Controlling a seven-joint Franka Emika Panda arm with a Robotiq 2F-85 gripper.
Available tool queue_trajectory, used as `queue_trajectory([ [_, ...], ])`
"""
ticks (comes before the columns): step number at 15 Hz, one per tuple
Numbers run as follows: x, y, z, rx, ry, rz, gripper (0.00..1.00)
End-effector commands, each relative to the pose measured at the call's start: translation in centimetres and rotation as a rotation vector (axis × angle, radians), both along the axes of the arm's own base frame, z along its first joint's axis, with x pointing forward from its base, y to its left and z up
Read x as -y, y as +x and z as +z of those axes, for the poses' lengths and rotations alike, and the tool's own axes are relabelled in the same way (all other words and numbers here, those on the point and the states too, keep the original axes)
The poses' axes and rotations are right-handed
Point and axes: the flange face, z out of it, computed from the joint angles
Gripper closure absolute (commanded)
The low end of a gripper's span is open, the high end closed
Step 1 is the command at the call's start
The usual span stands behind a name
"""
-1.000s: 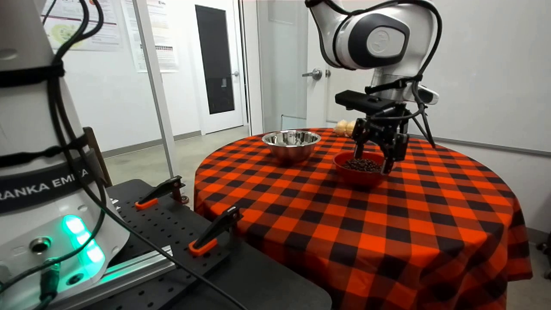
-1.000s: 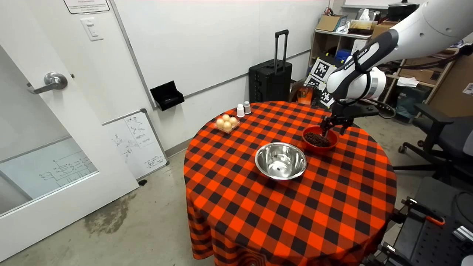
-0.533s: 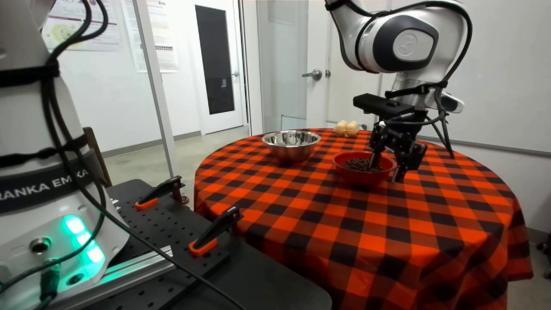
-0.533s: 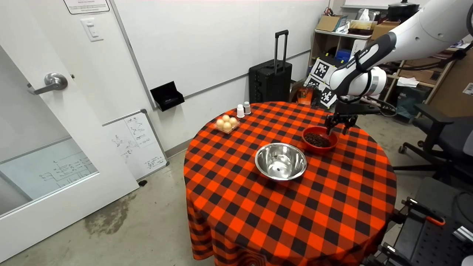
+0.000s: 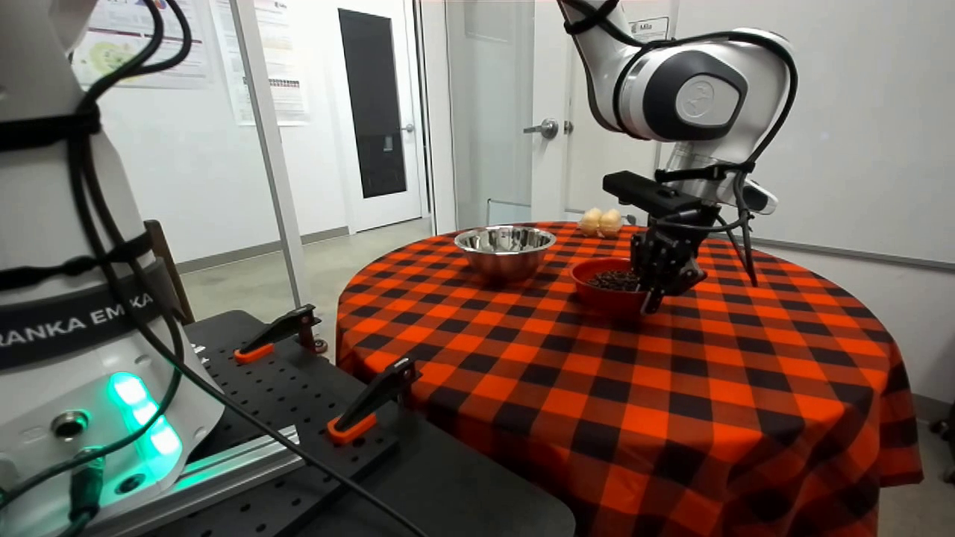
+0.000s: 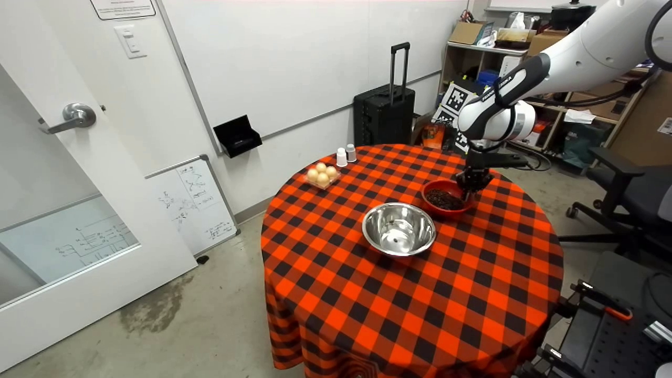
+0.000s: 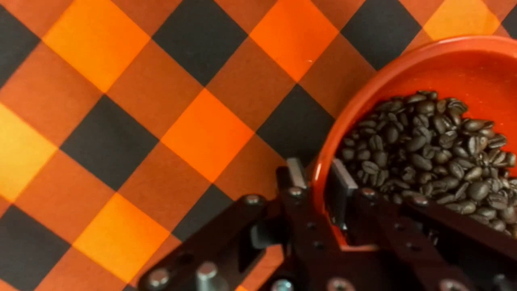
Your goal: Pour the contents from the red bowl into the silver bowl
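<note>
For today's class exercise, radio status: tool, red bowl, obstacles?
Tool astride rim of red bowl, grip unconfirmed. Beans in it; silver bowl nearby. Eggs apart from both bowls, likely no hindrance.

Both exterior views overlook the silver bowl (image 6: 374, 227) and red bowl (image 5: 604, 301); an exterior view looks past the robot base (image 5: 74, 328); the wrist view faces down at close range
</note>
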Motion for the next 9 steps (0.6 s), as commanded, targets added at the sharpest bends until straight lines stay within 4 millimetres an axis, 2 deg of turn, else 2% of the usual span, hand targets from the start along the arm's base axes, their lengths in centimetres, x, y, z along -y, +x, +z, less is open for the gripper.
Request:
queue_trajectory([
  [1, 0.4, 1.3, -0.1, -0.007, 0.030, -0.001, 1.00],
  [6, 0.8, 2.8, 1.3, 0.012, 0.056, 0.005, 0.99],
  [9, 0.5, 3.1, 3.0, 0.055, 0.084, 0.010, 0.98],
])
